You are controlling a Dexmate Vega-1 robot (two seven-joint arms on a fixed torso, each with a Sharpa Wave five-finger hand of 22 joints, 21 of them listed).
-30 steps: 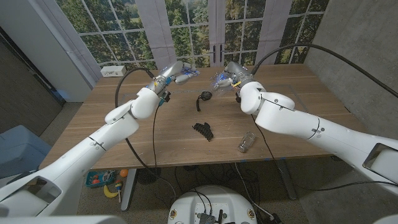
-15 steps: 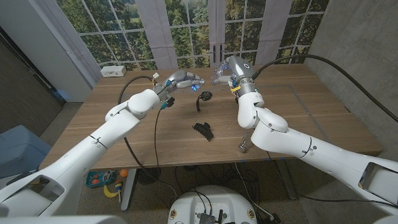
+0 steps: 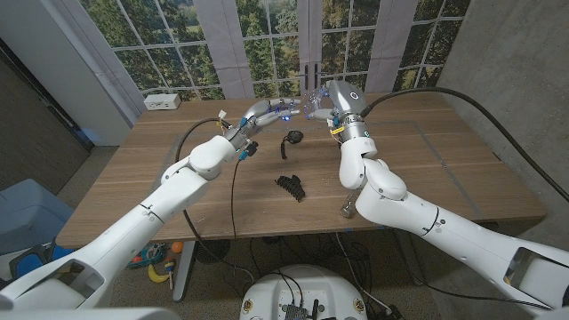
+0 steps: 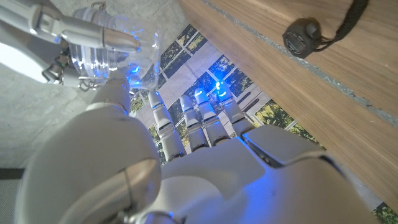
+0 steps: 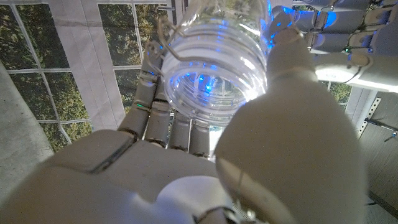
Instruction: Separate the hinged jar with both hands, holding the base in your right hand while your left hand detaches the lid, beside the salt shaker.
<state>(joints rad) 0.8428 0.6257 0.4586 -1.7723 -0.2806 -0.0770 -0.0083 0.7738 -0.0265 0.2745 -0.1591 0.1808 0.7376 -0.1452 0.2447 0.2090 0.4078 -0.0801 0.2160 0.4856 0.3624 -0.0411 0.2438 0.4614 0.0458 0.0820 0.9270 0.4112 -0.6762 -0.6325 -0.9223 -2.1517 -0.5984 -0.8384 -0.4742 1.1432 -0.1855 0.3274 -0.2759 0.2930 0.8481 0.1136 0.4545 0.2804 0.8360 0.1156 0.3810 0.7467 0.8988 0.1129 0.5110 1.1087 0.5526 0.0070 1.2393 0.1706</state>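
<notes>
Jar [image 5: 214, 68] is up in the air over the far-middle of the table [image 3: 178, 178], well behind the salt shaker [image 3: 351, 204], which lies on its side near the front edge. Right hand [image 3: 327, 100] grips the jar's mouth end — right wrist view shows fingers behind the ribbed wall and thumb across the front, w/ the jar's long axis running roughly along the palm and away from the wrist.

Left hand [image 3: 267, 111] comes in from the jar's other side, level w/ it and just beside it. In the left wrist view its fingers are straight and apart, reaching toward the jar [image 4: 102, 43]; looks like nothing is pinched yet, and contact w/ the jar can't be told.

Judgement: the move turns on that gap — the base end lies just ahead of the left fingertips, so the left hand has to close on it there while the right holds still.
</notes>
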